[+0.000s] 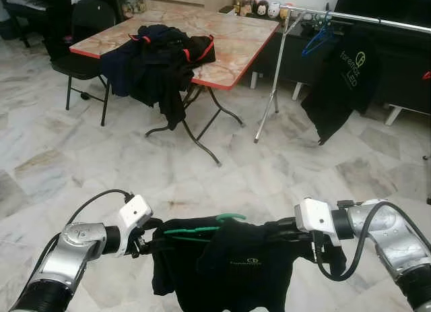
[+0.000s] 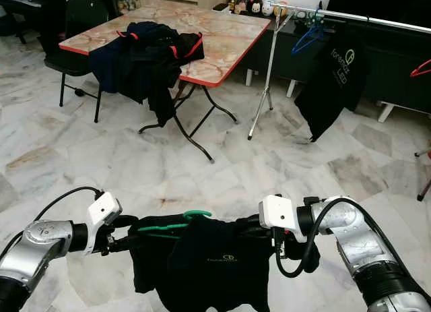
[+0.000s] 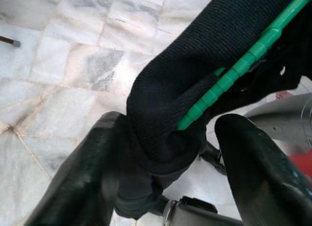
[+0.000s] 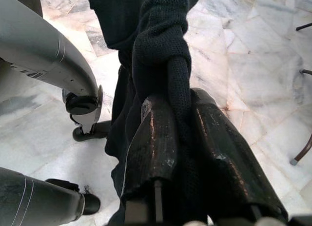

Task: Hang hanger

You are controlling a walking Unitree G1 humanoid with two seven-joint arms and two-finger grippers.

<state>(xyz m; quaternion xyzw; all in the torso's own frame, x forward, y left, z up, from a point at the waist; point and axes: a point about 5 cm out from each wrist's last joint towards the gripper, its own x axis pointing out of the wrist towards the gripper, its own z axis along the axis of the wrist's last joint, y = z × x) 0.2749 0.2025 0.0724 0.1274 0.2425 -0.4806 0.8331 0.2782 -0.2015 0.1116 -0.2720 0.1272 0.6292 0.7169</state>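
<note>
Only the right claw is pinching a black shirt [image 1: 229, 265] draped on a green hanger [image 1: 202, 226], left claw [image 1: 143, 241] open around the opposite shoulder. Carrying is underway; next, walking to the rail [image 1: 363, 17], to the right of the table, and hooking it on.

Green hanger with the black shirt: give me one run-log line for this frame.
left gripper: open around black shirt | right gripper: shut on black shirt | green hanger: carried | rail: ahead

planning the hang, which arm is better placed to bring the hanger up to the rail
Right, probably. The rail stands ahead on the robot's right, nearer the right pincer. Only the right pincer is shut on the black shirt draped over the green hanger, the left pincer open and farther away.
</note>
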